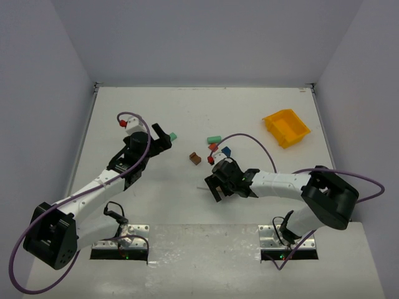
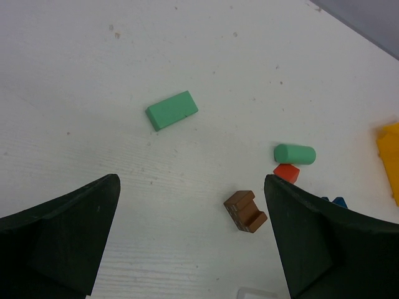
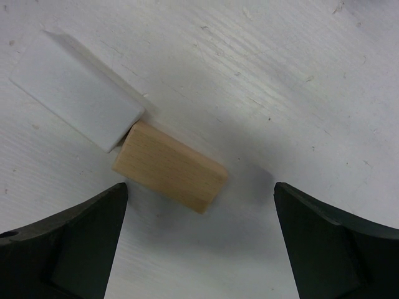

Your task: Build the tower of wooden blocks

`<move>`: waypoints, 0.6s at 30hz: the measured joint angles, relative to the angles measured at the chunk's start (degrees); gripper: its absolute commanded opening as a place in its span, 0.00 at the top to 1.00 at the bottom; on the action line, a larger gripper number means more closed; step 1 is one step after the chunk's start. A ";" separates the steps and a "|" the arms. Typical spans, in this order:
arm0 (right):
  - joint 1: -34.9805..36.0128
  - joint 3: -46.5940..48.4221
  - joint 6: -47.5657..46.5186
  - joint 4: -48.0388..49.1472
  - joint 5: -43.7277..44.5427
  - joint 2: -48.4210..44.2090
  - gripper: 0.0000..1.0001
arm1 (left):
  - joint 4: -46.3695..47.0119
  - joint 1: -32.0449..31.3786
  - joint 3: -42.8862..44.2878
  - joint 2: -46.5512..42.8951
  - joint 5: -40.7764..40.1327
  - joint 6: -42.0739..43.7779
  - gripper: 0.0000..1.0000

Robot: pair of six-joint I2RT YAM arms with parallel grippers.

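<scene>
Step in hand, as judged: pick approach; no tower is built yet. R gripper (image 1: pixel 216 185), arm reached leftward, is poised low with fingers wide apart and empty over a plain wood block (image 3: pixel 169 166) touching a white block (image 3: pixel 78 98). Next move calls for descent and closure astride the plain block. L gripper (image 1: pixel 163 137), likewise spread and empty, is aimed at a mint block (image 2: pixel 172 110). Farther off, a brown block (image 2: pixel 246 210), red block (image 2: pixel 286 172) and mint cylinder (image 2: pixel 294 153) lie scattered mid-table.

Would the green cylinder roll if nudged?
Probably: the green cylinder lies on its side, so a sideways push could roll it. It looks like painted wood, likely stiff and light. The red block beside it might stop it.
</scene>
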 measured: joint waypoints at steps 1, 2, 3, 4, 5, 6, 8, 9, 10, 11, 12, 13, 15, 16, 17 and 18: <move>0.00 0.09 0.17 0.15 0.01 0.17 0.01 | 0.00 0.00 0.00 0.00 -0.04 0.01 0.00; 0.00 0.20 0.34 0.24 0.07 0.31 0.01 | 0.00 0.00 0.00 0.00 -0.06 0.00 0.00; 0.00 0.28 0.46 0.34 0.14 0.43 0.01 | 0.00 0.00 0.00 0.00 -0.11 -0.01 0.00; 0.00 0.34 0.55 0.46 0.20 0.55 0.01 | 0.00 0.00 0.00 0.00 -0.17 -0.01 0.00; 0.00 0.36 0.69 0.51 0.25 0.61 0.01 | 0.01 0.00 0.00 0.00 -0.23 -0.01 0.00; 0.00 0.37 0.81 0.53 0.30 0.65 0.01 | 0.02 0.00 0.00 0.00 -0.27 -0.01 0.00; 0.00 0.39 1.02 0.52 0.46 0.65 0.01 | 0.00 0.00 0.00 0.00 -0.32 -0.01 0.00; 0.00 0.39 1.17 0.51 0.57 0.66 0.01 | 0.00 0.00 0.00 0.00 -0.34 -0.01 0.00; 0.01 0.39 1.40 0.49 0.72 0.68 0.01 | 0.00 0.00 0.00 0.00 -0.35 -0.01 0.00; 0.04 0.41 1.65 0.47 0.85 0.71 0.01 | 0.00 0.00 0.00 0.00 -0.36 -0.01 0.00; 0.08 0.45 1.92 0.40 0.97 0.77 0.01 | 0.00 0.00 0.00 0.00 -0.39 -0.01 0.00; 0.10 0.63 2.16 0.16 1.08 0.92 0.01 | 0.00 0.00 0.00 0.00 -0.48 -0.01 0.00; 0.14 1.13 2.64 -0.49 1.26 1.29 0.01 | 0.00 0.00 0.00 0.00 -0.66 -0.03 0.00; 0.17 1.47 2.83 -0.86 1.31 1.53 0.01 | 0.00 0.00 0.00 0.00 -0.76 -0.03 0.00; 0.22 1.72 2.98 -1.18 1.41 1.70 0.01 | 0.00 0.00 0.00 0.00 -0.81 -0.03 0.00; 0.30 1.90 3.15 -1.44 1.54 1.81 0.01 | -0.01 0.00 0.00 0.00 -0.81 -0.03 0.00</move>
